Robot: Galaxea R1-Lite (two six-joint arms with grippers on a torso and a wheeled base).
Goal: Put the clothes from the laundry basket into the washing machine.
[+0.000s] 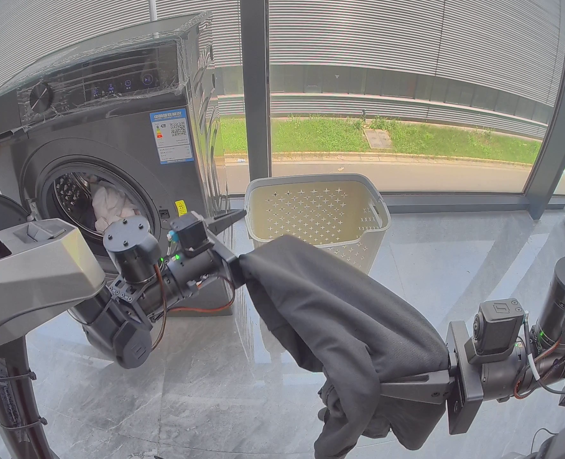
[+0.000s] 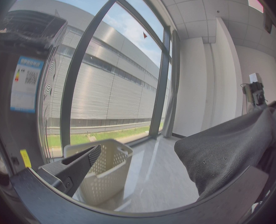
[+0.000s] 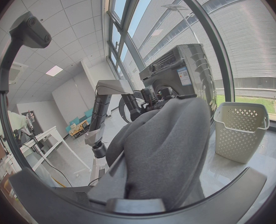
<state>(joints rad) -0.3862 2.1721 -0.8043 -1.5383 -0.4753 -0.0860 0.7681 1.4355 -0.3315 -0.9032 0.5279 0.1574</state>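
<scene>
Head view: your black garment point(image 1: 333, 326) is slung in the air between both arms, on the near side of the laundry basket point(image 1: 365, 189). The basket stands on the floor point(image 1: 199, 377) just right of the washing machine point(image 1: 167, 84). The machine's door is open, with white clothes point(image 1: 111, 206) in the drum. Your left gripper point(image 1: 241, 245) is spread wide: one finger points toward the basket and the garment's left end lies over the other. Your right gripper point(image 1: 394, 398) is clamped on the garment's right end, with cloth hanging below it.

Left wrist view: the free finger point(image 2: 82, 167) is bare and well apart from the cloth-covered side. The basket is beyond it, by the machine.

Right wrist view: the garment is bunched up between the right gripper's fingers, pinched tight. The basket sits to the right of the machine.
</scene>
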